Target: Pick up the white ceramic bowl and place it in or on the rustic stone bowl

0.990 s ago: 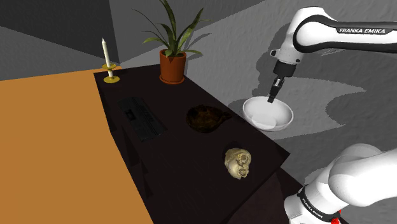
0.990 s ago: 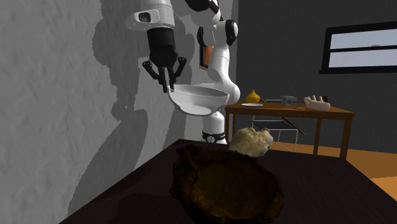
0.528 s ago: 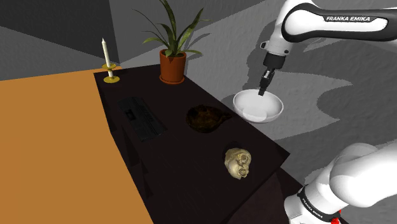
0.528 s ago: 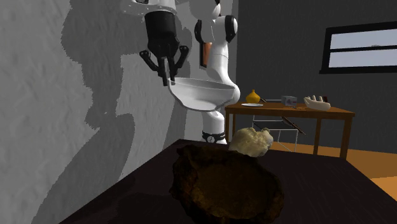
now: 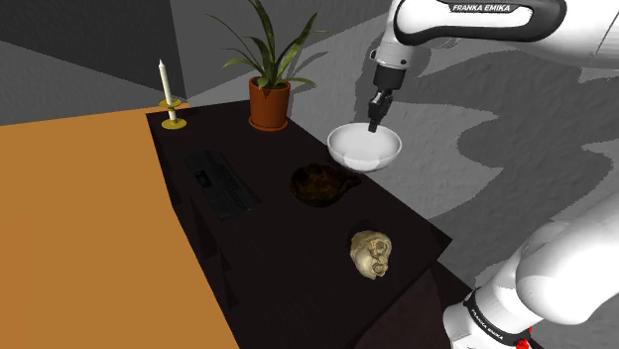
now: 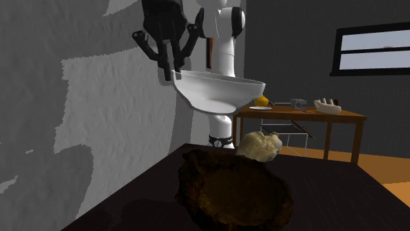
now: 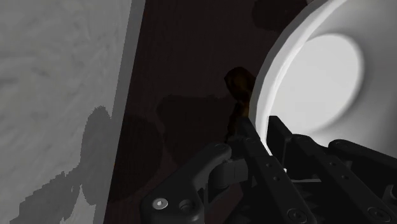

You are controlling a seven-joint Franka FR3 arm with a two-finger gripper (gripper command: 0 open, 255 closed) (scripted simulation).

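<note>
Overhead, the arm reaches in from the shoulder view's upper right, its hand [image 5: 375, 121] pointing straight down with the fingers pinched on the wall-side rim of the white bowl [image 5: 364, 149]. That bowl hangs upright in the air over the dark desk [image 5: 268, 233], just up and right of the brown stone bowl [image 5: 319, 185], which sits on the desk showing a rough dark hollow.
</note>
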